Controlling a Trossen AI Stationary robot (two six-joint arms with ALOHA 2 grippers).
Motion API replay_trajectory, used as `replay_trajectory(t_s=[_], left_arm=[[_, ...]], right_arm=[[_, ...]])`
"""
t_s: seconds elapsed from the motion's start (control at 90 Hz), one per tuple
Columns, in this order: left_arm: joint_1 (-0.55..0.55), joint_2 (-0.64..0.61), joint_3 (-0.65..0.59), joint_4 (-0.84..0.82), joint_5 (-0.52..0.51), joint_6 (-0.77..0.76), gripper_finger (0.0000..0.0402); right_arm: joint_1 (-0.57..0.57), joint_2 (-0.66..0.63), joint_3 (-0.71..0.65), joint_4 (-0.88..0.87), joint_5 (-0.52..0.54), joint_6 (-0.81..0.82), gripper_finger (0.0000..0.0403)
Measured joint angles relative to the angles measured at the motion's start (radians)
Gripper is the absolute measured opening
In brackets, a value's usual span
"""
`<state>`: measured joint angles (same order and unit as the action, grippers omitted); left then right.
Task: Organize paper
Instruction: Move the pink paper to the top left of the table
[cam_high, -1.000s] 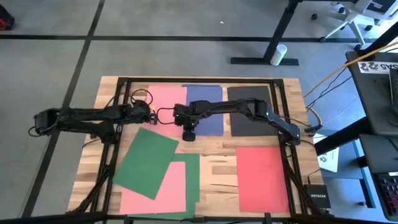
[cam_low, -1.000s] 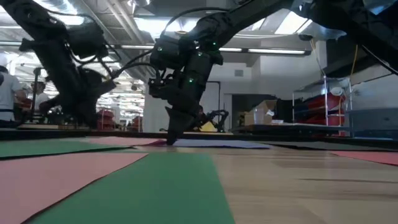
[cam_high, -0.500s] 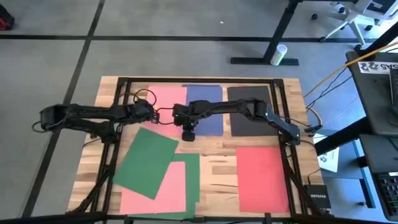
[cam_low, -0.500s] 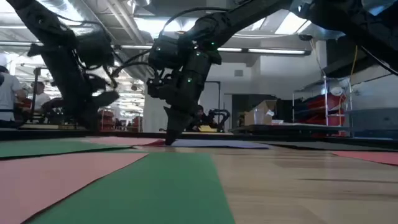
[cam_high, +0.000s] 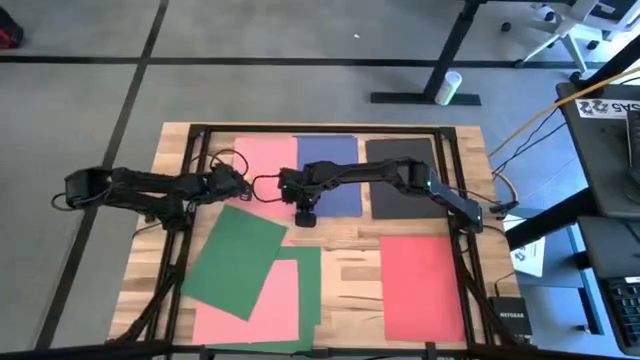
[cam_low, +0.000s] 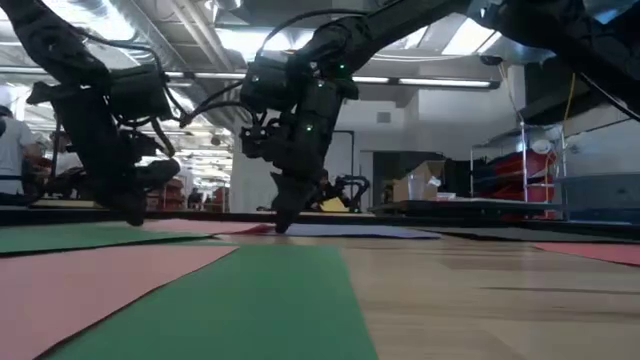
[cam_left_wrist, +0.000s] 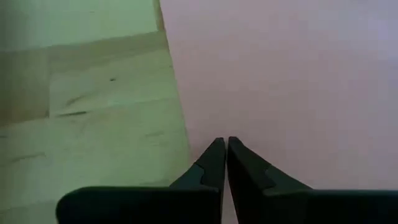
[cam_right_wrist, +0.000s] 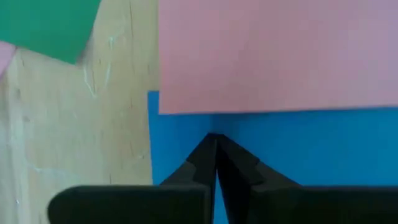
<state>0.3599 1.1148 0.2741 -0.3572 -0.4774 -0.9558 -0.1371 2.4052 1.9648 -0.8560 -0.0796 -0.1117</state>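
blue sheet (cam_high: 328, 176) lies lengthwise toward the far edge, both tools pressed together.

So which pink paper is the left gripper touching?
The pink construction-paper sheet at the table's far edge, beside the blue sheet. The left gripper rests shut on it; the other pink sheet lies near, among green sheets.

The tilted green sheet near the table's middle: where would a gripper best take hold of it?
Probably the corner of the green sheet pointing toward the blue sheet: it lies flat on the bare table, with nothing overlapping it there. Come from above and pinch that edge; its lower part overlaps other sheets.
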Motion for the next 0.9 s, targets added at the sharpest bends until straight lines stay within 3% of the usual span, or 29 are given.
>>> replay_trajectory(t_s=[0.367,0.467,0.622,0.9], left_arm=[[-0.058,-0.201,0.045,-0.144,0.022,0.016,0.0000],[-0.084,-0.233,0.066,-0.102,0.016,0.038,0.0000],[-0.081,-0.216,0.068,0.005,0.013,0.116,0.0000],[-0.017,-0.100,0.068,0.028,0.010,0.153,0.0000]], right_arm=[[0.000,-0.060,-0.002,-0.009,0.036,-0.006,0.0000],[-0.001,-0.069,-0.002,-0.010,0.049,-0.009,0.0000],[-0.017,-0.073,-0.002,-0.032,0.094,-0.016,0.0000],[-0.021,-0.073,-0.011,-0.118,0.172,-0.010,0.0000]])
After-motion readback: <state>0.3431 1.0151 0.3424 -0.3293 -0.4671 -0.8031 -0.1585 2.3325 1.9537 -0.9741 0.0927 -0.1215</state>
